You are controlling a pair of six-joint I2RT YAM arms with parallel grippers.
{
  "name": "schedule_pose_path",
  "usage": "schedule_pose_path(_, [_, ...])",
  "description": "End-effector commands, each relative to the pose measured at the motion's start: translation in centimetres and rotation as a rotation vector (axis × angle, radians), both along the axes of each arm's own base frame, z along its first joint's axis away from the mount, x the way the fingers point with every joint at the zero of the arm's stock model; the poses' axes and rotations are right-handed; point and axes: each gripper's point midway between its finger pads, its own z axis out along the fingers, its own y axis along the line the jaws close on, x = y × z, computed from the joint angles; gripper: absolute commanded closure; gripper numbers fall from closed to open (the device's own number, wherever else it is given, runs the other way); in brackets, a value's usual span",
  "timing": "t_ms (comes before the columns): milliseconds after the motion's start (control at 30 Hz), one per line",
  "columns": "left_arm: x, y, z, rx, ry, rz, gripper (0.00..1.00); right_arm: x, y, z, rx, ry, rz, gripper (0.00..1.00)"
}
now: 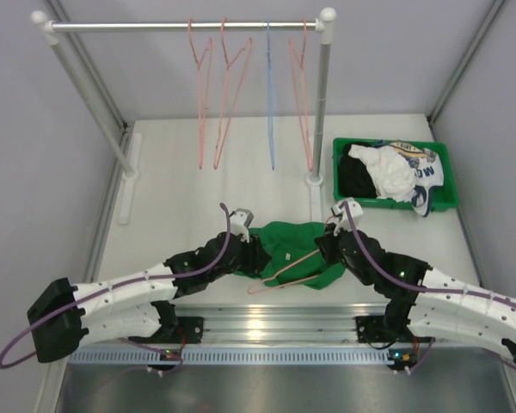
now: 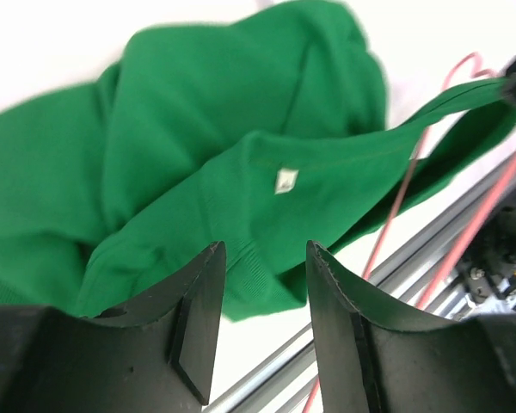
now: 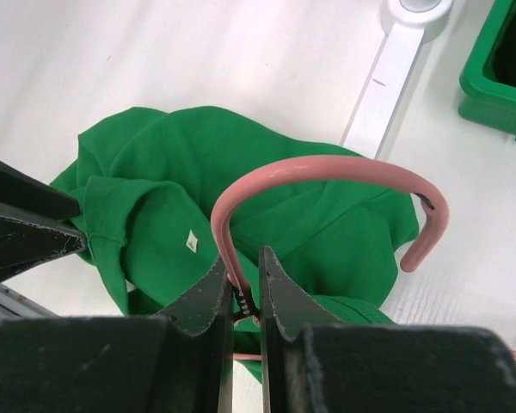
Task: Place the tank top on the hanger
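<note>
On the table (image 1: 172, 172), tank top (image 1: 284, 241) lies under the hanger (image 3: 327, 164) clamped by right tool (image 3: 242, 263); left tool (image 2: 265, 248) gapes

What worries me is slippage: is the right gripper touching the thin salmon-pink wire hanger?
Touching. Right wrist view: the right gripper clamps the salmon-pink wire hanger below its hook.

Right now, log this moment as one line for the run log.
left claw: open at tank top edge | right claw: shut on hanger | tank top: crumpled on table
</note>
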Motion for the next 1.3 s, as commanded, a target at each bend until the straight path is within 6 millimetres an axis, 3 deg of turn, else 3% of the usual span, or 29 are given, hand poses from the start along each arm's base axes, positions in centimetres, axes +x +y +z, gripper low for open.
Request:
schedule_pose_path(0, [-0.7, 2.0, -1.6, 0.065, 0.088, 0.075, 0.53, 0.2, 0.4, 1.3, 0.033, -0.042, -0.006, 1.00])
schedule_pose_path(267, [-1.9, 2.7, -3.3, 0.112, 0.169, 0.072, 0.50, 0.1, -0.1, 1.3, 0.034, -0.038, -0.027, 1.00])
schedule_pose_path(600, [-0.7, 1.7, -3.7, 0.099, 0.138, 0.088, 0.53, 0.2, -0.8, 1.4, 0.044, -0.033, -0.063, 1.00])
schedule_pose_path(700, [-0.4, 1.4, -4.1, 0.095, 0.136, 0.095, 0.60, 0.2, -1.0, 1.6, 0.046, -0.035, -0.071, 1.00])
schedule_pose_path(933, [0.1, 0.5, -4.0, 0.055, 0.115, 0.096, 0.90, 0.3, -1.4, 1.7, 0.046, -0.033, -0.096, 1.00])
schedule_pose_path(967, [0.1, 0.5, -4.0, 0.057, 0.113, 0.094, 0.98, 0.3, -1.7, 1.6, 0.039, -0.032, -0.107, 1.00])
schedule_pose_path(1267, [-0.7, 2.5, -4.1, 0.070, 0.110, 0.107, 1.00, 1.1, -4.1, 1.3, 0.012, -0.036, -0.261, 1.00])
